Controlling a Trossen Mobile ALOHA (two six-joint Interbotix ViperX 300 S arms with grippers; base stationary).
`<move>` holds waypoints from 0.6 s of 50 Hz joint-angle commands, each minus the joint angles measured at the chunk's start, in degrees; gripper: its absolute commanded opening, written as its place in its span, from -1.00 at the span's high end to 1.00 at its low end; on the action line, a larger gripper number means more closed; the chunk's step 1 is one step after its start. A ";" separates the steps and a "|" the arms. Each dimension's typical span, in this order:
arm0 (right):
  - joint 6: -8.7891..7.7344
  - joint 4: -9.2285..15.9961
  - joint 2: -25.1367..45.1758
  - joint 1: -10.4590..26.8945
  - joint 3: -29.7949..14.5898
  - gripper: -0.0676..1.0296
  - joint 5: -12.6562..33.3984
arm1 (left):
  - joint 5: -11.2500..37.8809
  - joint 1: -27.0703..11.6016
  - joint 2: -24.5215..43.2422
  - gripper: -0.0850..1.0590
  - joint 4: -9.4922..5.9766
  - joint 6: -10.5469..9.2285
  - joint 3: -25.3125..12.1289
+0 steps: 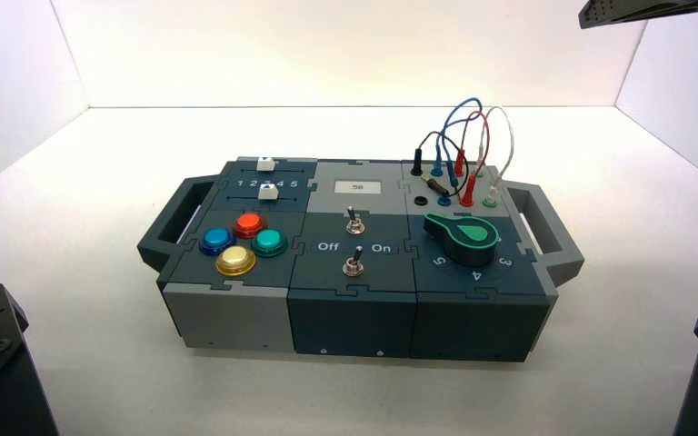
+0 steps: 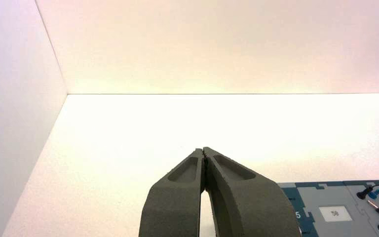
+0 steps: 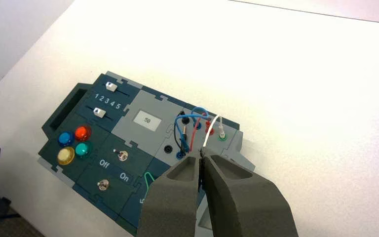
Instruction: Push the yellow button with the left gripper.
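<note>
Black, angular left arm (image 1: 0, 363) nearest us, lower left of the high view, and its dark, wedge-fingered left gripper (image 2: 203, 149) is pinched to 1 point, nothing held: a sensible shape for a press, I'd say. It's clear of the box, so no contact; it probably needs to go rightward and down. The target, a round, glossy, amber-domed yellow button (image 1: 235, 261), sits left of centre in the high view, lowest of its cluster, the near side leaving it reachable. Idle, the dark, tapered right gripper (image 3: 201, 149) belongs to the arm at lower right, out of the way. Now the count: 4 domed buttons, 2 white-capped sliders, 2 metal toggle switches, 1 green-and-black knob (image 1: 463, 238).
</note>
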 commanded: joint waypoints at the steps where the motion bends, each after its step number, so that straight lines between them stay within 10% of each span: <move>1: 0.00 0.09 0.35 0.18 -1.14 0.92 -0.35 | -0.18 -0.09 0.97 0.90 -0.18 0.00 -1.58; 15: 0.00 0.09 0.26 0.09 -1.14 0.92 -0.26 | 0.53 -2.81 2.55 0.90 -0.53 -0.09 -1.67; 30: 0.00 0.09 0.35 0.18 -1.14 0.92 -0.26 | 1.76 -15.21 10.72 0.90 -1.41 -0.26 -2.46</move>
